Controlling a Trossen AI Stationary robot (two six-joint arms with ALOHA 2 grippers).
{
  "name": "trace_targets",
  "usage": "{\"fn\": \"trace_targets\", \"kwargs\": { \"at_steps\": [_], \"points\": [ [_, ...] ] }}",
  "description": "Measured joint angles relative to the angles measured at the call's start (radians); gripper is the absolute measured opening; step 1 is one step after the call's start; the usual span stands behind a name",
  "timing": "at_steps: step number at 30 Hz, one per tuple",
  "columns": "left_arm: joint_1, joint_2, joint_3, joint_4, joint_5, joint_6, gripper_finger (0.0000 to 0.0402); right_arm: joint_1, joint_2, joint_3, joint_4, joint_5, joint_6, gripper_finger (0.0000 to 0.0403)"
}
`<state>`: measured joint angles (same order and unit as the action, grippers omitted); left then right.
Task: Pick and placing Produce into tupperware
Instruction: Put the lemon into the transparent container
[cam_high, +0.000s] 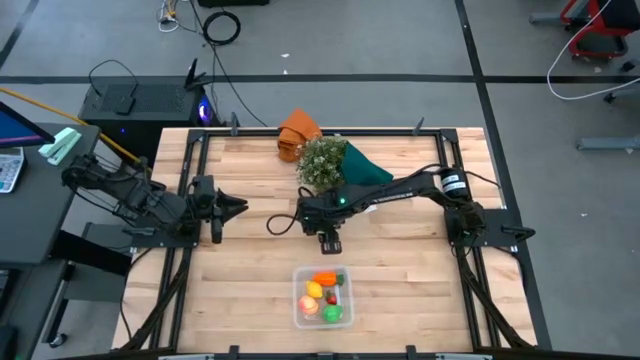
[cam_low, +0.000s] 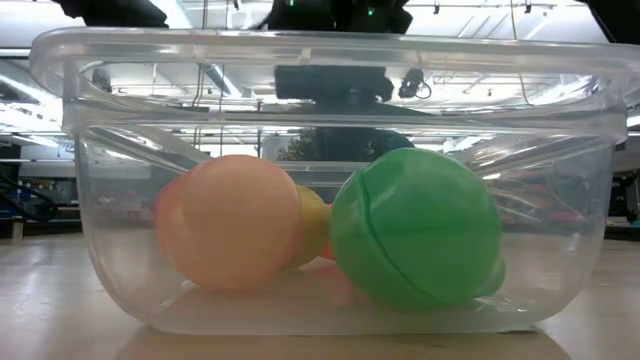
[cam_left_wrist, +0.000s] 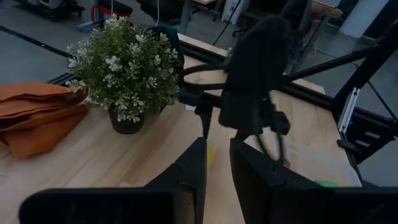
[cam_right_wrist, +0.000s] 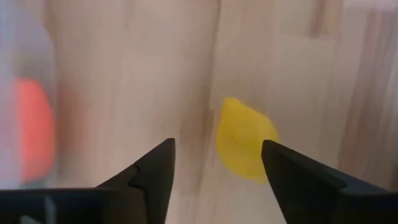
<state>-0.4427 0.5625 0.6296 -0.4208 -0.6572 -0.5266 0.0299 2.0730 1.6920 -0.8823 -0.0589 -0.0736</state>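
1. On the counter (cam_high: 400, 290), high view: tupperware (cam_high: 322, 297) sits near the front edge, centre. Inside it: carrot (cam_high: 326, 279), a lemon (cam_high: 313, 290), peach (cam_high: 310, 306), a small red piece that is too small to name, and a green round item (cam_high: 334, 314). The right gripper (cam_high: 329, 243) hangs just behind the tupperware, arm reaching in from the right; whatever is under it is hidden by the wrist. The left gripper (cam_high: 238, 206) is well apart, at the left side. Plant (cam_high: 322, 160) and orange cloth (cam_high: 297, 133) are at the back.
2. Low view: the tupperware wall fills the picture. Peach (cam_low: 232, 220) on the left, green ball (cam_low: 415, 228) on the right, a sliver of lemon (cam_low: 312, 222) between them, mostly covered. Carrot is not visible. The right arm shows as a dark shape above the rim and, through the clear wall, below it.
3. Left wrist view: left jaws narrow, a thin gap, nothing between them. Past them, the right arm blocks much of the counter; a yellow scrap (cam_left_wrist: 209, 154) shows beside one finger, mostly hidden. Plant (cam_left_wrist: 124, 68) and cloth (cam_left_wrist: 34, 118) are beside each other.
4. Right wrist view: right jaws wide, holding nothing. A second lemon (cam_right_wrist: 243, 138) lies on bare wood in line with the gap, nearer one finger (cam_right_wrist: 305, 177); contact cannot be told. At one edge a blurred orange blob (cam_right_wrist: 32, 127) shows, cut off and unidentifiable.
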Motion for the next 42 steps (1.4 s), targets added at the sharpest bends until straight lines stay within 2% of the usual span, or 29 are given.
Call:
{"fn": "trace_targets", "kwargs": {
  "at_steps": [6,9,14,23,33,42],
  "points": [
    [0.0,0.0,0.0,-0.006,0.0,0.0,0.0073,-0.011,0.046,0.0,0.009,-0.02,-0.04,0.0257],
    [0.0,0.0,0.0,-0.013,0.0,-0.001,0.0076,-0.007,0.066,0.0,0.007,0.004,-0.062,0.0278],
    [0.0,0.0,0.0,-0.02,0.0,-0.003,0.0077,-0.007,0.081,0.0,0.003,0.026,-0.07,0.0289],
    [0.0,0.0,0.0,-0.027,0.0,-0.003,0.0073,-0.005,0.124,0.0,0.014,0.004,-0.067,0.0271],
    [0.0,0.0,0.0,-0.029,0.0,-0.003,0.0072,-0.005,0.116,0.001,0.051,0.005,-0.062,0.0245],
    [0.0,0.0,0.0,-0.03,0.0,-0.003,0.0067,-0.002,0.116,0.0,0.046,0.005,-0.061,0.0196]
  ]
}}
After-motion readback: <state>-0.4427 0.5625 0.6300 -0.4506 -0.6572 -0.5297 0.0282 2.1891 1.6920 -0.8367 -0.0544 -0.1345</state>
